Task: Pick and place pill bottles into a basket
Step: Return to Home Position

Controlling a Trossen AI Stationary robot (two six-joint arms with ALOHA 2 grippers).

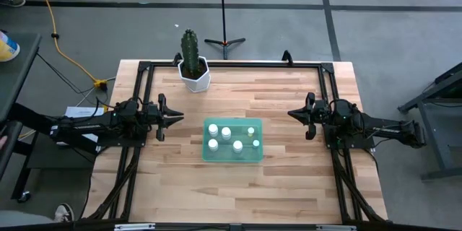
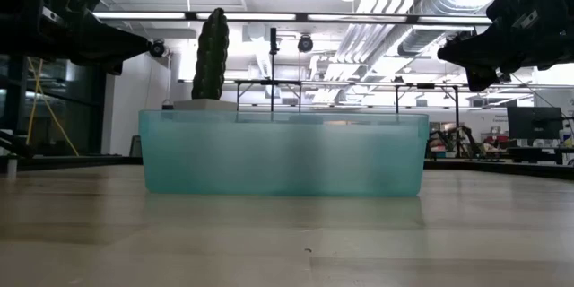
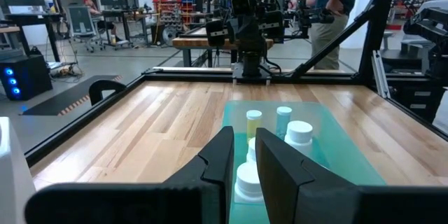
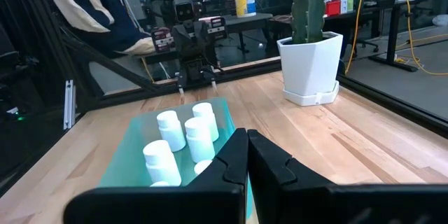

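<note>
The green translucent basket (image 1: 231, 151) stands on the wooden table's middle and also shows in the low view (image 2: 283, 154). Several small white pill bottles (image 1: 226, 133) stand upright inside it on its floor, one of them yellowish (image 3: 253, 120); they also show in the right wrist view (image 4: 199, 137). My left gripper (image 1: 179, 119) hovers left of the basket, above the table, part open and empty, with only a narrow slit between its fingers (image 3: 243, 155). My right gripper (image 1: 291, 113) hovers right of the basket, shut and empty (image 4: 247, 143).
A white hexagonal pot with a cactus (image 1: 194, 72) stands at the table's far side, left of centre. A black frame (image 1: 231, 63) runs along the table's edges. A person (image 3: 336, 7) stands in the room beyond the right edge.
</note>
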